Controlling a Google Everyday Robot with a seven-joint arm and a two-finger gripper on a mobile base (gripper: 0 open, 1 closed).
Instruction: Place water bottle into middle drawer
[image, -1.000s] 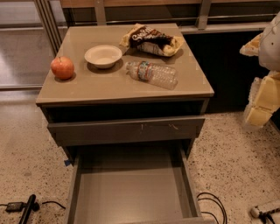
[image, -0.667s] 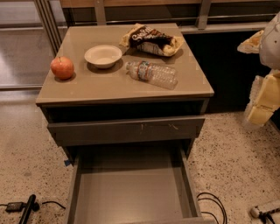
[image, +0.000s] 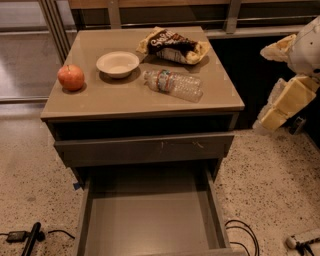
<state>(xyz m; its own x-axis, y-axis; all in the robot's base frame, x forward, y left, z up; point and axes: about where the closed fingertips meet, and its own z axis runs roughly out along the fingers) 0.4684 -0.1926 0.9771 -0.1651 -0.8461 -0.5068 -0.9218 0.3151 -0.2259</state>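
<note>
The water bottle (image: 173, 84) lies on its side on the cabinet top (image: 125, 102), right of centre, white cap pointing left toward the bowl. The middle drawer (image: 150, 220) is pulled out wide open below, its flat grey bottom bare. Above it sits a shut drawer (image: 145, 148) with pale scratches on its front. My gripper (image: 281, 95) hangs at the right edge of the view, beside the cabinet's right side, well above the level of the top and apart from the bottle. It holds nothing that I can see.
On the cabinet top are a red apple (image: 71, 77) at the left, a white bowl (image: 117, 64) in the middle and a chip bag (image: 174, 45) at the back right. Cables (image: 242, 235) and a black tool (image: 31, 239) lie on the speckled floor.
My gripper and arm have shifted slightly left toward the cabinet. The bottle, the other objects and the drawer have not moved.
</note>
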